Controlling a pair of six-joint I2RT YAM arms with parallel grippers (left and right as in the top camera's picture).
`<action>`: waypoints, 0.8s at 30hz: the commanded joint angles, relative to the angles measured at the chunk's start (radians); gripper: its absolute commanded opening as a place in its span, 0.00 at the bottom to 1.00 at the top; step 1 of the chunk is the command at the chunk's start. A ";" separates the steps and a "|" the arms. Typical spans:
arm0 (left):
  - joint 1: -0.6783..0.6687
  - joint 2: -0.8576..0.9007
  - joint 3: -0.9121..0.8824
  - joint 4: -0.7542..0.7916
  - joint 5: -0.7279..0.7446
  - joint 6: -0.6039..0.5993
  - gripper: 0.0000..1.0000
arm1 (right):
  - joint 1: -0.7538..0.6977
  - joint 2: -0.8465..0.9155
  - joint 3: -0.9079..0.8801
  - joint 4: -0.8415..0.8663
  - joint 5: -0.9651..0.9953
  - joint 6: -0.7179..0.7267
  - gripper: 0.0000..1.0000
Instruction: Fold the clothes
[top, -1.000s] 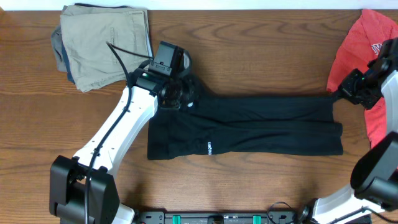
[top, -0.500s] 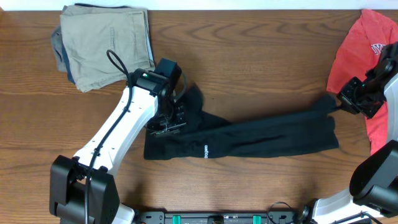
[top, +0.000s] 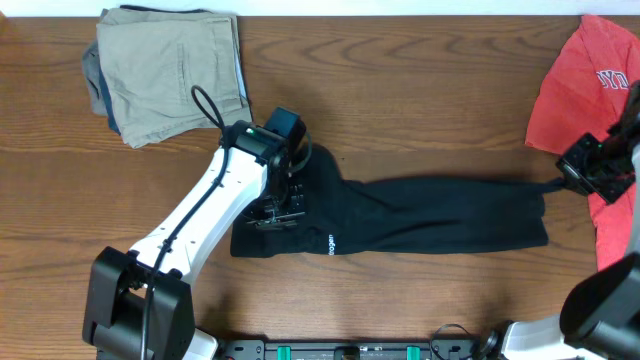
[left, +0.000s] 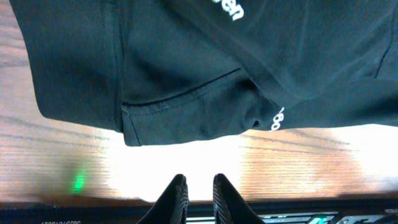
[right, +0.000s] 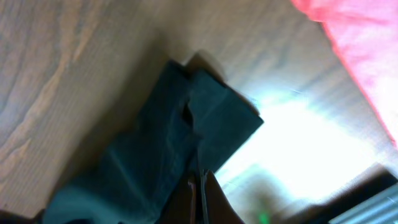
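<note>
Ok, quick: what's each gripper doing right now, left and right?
Left gripper: slightly open, empty, just off the black fabric garment with white logo.
Right gripper: shut on that garment's end corner.

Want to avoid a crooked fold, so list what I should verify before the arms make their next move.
1. Right hand gripping the black garment: ok, shut on its end corner.
2. Left hand free: ok, fingers slightly apart, nothing between them.
3. Black garment lying flat: not ok, rumpled near the left hand.
4. Red tee apart from the black garment: ok, bare table shows between them.
5. Khaki pile out of the way: ok, at the far left corner.
</note>
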 joint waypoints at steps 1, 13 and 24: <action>-0.002 -0.008 -0.009 0.002 -0.018 0.010 0.17 | -0.006 -0.032 0.017 -0.024 0.060 0.030 0.01; -0.002 -0.008 -0.009 0.035 -0.018 0.038 0.59 | 0.003 -0.032 -0.072 -0.005 0.126 0.051 0.04; 0.006 -0.006 -0.010 0.210 -0.126 0.083 0.88 | 0.008 -0.032 -0.119 -0.006 0.069 0.058 0.99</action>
